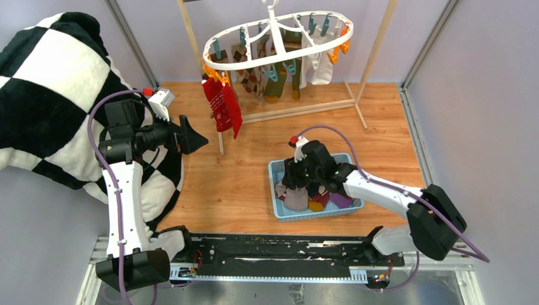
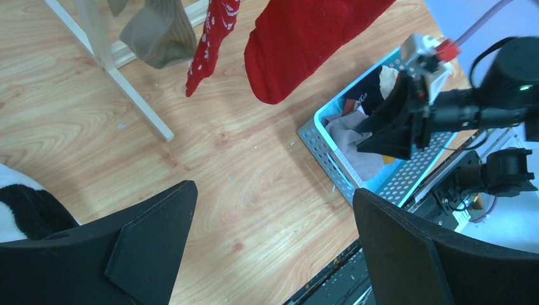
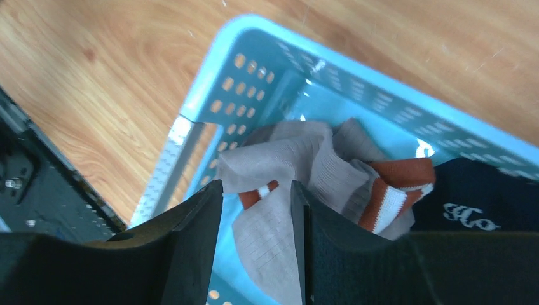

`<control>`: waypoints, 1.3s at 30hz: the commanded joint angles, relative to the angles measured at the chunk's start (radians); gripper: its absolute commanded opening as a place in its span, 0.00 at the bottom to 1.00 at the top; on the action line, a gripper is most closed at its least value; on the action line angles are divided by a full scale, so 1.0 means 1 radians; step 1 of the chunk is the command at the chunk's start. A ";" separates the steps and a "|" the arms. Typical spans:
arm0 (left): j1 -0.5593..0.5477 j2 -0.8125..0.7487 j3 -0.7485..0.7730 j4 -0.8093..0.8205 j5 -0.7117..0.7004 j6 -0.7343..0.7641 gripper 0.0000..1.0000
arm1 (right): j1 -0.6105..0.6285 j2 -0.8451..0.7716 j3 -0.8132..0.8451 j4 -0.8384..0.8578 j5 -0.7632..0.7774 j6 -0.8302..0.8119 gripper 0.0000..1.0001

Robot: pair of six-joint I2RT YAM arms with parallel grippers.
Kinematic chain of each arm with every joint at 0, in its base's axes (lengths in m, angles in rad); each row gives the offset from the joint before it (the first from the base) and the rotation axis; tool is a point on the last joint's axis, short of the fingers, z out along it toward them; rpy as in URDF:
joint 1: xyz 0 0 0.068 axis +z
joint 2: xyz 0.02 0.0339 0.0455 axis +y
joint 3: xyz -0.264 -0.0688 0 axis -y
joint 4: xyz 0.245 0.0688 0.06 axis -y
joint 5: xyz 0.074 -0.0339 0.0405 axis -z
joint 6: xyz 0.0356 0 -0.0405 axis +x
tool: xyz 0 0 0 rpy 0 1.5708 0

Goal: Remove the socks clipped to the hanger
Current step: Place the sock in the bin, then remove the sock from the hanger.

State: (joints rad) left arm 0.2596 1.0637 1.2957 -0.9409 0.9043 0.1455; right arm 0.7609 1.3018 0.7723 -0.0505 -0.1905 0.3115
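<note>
Looking down from the top camera, I am seeing the hanger (image 1: 274, 32) hanging from the rack (image 1: 375, 51) at the far side of the table (image 1: 381, 121). A bunch of socks (image 1: 273, 79) is hanging from its clips under the middle, and two red socks (image 1: 222, 105) are dangling from the left end. One of them is plain and the other is showing white dots. An olive sock (image 2: 159, 35) is hanging just beside them.

The left gripper (image 2: 273, 190) is floating up in the air beside the blanket (image 1: 51, 82). It is pointing toward the red socks but is not touching them. Its jaws are standing wide apart and are holding nothing.

The right gripper (image 3: 255, 190) is reaching down into the basket (image 3: 254, 38) on my side of the table. Its jaws are standing only a little way apart, and a grey sock (image 3: 286, 159) with orange stripes is lying between them. I cannot tell if they are pinching it or just sitting around it. A navy sock (image 3: 483, 190) is lying right next to the grey sock in the basket.
</note>
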 commanded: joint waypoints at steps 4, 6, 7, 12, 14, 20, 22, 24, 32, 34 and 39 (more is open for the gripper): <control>0.006 -0.006 0.028 -0.007 0.008 -0.021 1.00 | -0.016 0.105 -0.117 0.188 0.062 0.015 0.47; 0.005 -0.001 0.033 -0.007 0.010 -0.025 1.00 | -0.015 0.054 -0.122 0.202 0.091 0.017 0.51; 0.007 -0.001 0.033 -0.007 0.011 -0.029 1.00 | -0.013 0.018 -0.120 0.214 0.095 0.024 0.56; 0.005 0.015 0.028 -0.007 0.039 -0.052 1.00 | 0.021 -0.090 0.012 0.246 0.057 0.037 0.97; 0.006 0.020 0.025 -0.007 0.050 -0.063 1.00 | 0.055 -0.076 0.090 0.254 0.104 0.004 0.99; 0.006 0.023 0.020 -0.007 0.023 -0.105 1.00 | 0.168 0.089 0.261 0.461 0.291 -0.198 1.00; 0.006 0.019 0.018 -0.007 -0.007 -0.113 1.00 | 0.196 0.156 0.307 0.554 0.314 -0.263 1.00; 0.006 0.016 0.016 -0.008 -0.043 -0.123 1.00 | 0.213 0.228 0.381 0.602 0.356 -0.304 1.00; 0.007 0.002 0.030 -0.008 -0.118 -0.160 1.00 | 0.221 0.450 0.668 0.597 0.427 -0.383 0.92; 0.007 -0.004 0.034 -0.009 -0.113 -0.160 1.00 | 0.221 0.486 0.712 0.580 0.440 -0.382 0.81; 0.006 -0.021 0.029 -0.015 -0.059 -0.149 1.00 | 0.221 0.441 0.696 0.547 0.373 -0.320 0.03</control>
State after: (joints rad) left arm 0.2604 1.0725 1.3033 -0.9424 0.8040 0.0036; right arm 0.9726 1.7828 1.4601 0.4969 0.2096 -0.0380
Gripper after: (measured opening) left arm 0.994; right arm 0.204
